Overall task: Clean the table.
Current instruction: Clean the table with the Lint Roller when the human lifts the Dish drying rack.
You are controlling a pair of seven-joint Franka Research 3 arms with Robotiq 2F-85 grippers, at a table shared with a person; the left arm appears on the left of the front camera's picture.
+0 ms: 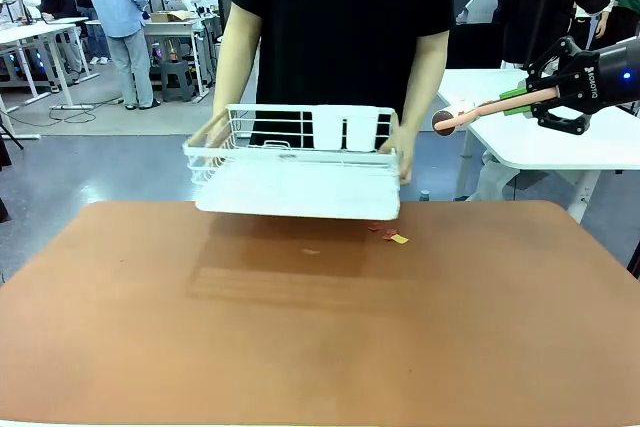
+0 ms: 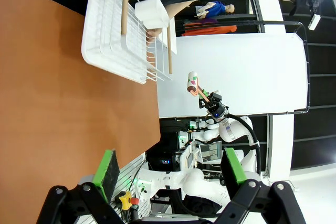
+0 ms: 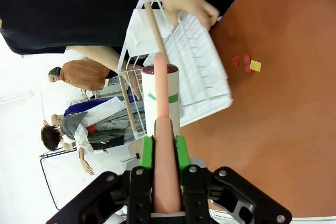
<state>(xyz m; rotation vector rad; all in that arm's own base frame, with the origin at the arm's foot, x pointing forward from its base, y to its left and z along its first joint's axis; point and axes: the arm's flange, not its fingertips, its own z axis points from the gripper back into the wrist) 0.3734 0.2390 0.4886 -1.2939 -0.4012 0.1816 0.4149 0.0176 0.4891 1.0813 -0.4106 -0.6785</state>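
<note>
The reddish-brown table (image 1: 300, 337) carries a yellow scrap (image 1: 399, 239), red scraps (image 1: 375, 230) and a small crumb (image 1: 311, 251) near its far edge. My right gripper (image 1: 540, 97) hangs above the table's far right corner, shut on the pink handle of a white lint roller (image 1: 470, 115). In the right wrist view the fingers (image 3: 147, 153) clamp the handle, and the roller (image 3: 160, 98) points toward the wire rack. My left gripper (image 2: 170, 169) stands open with nothing between its green pads, beside the table's edge (image 2: 52, 103).
A person at the far side holds a white wire rack (image 1: 295, 162) in both hands, lifted above the table, casting a shadow beneath. The rack (image 3: 194, 61) hangs close to the scraps. A white table (image 1: 540, 142) stands behind at the right.
</note>
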